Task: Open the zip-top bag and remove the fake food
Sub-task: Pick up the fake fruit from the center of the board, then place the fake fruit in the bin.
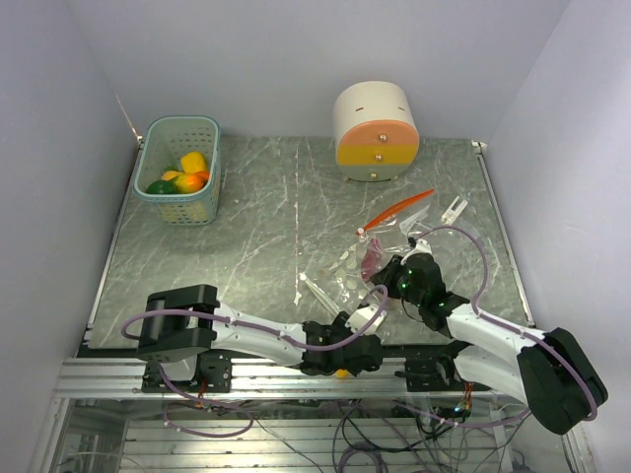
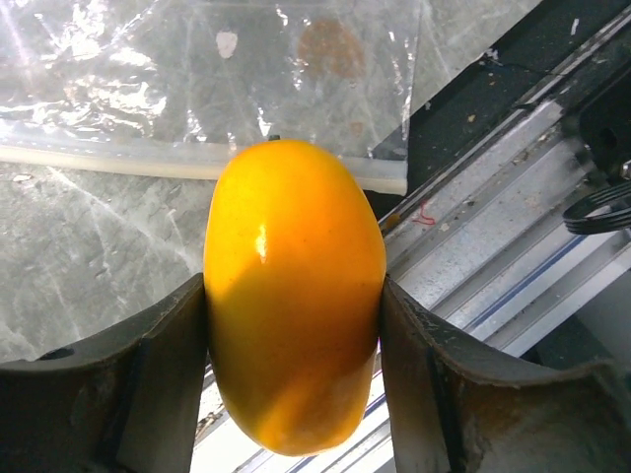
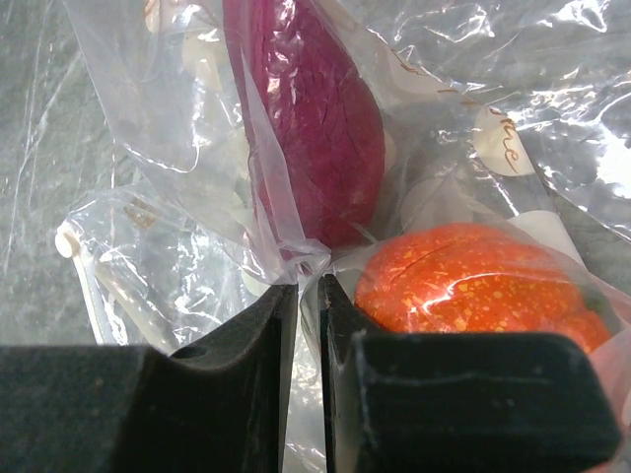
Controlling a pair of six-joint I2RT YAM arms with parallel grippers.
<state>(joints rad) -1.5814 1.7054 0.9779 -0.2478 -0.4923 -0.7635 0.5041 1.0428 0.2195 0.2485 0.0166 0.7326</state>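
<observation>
Marble table (image 1: 256, 217) ends right under the left gripper (image 2: 294, 330), which is clamping a yellow fruit (image 2: 294, 266). The right gripper (image 3: 308, 296) is only pinching bag (image 3: 177, 148) film, so that could slip.

The only lettering is on the clear bag (image 3: 473, 59) pinched by the right pincer (image 3: 308, 288). Up and to the right of that pincer, above the orange speckled fruit (image 3: 473, 281), a whitish round patch (image 3: 501, 138) carries thin brown cursive. Its last letters look like "ue", perhaps "ne", and creased film hides the rest. A fainter brown stroke (image 3: 404, 64) runs above the pincer's right finger, too thin to read. Beyond the left pincer (image 2: 294, 296), past the yellow fruit (image 2: 296, 227) it grips, the bag shows a brown round print (image 2: 330, 44), blurred and unreadable.
</observation>
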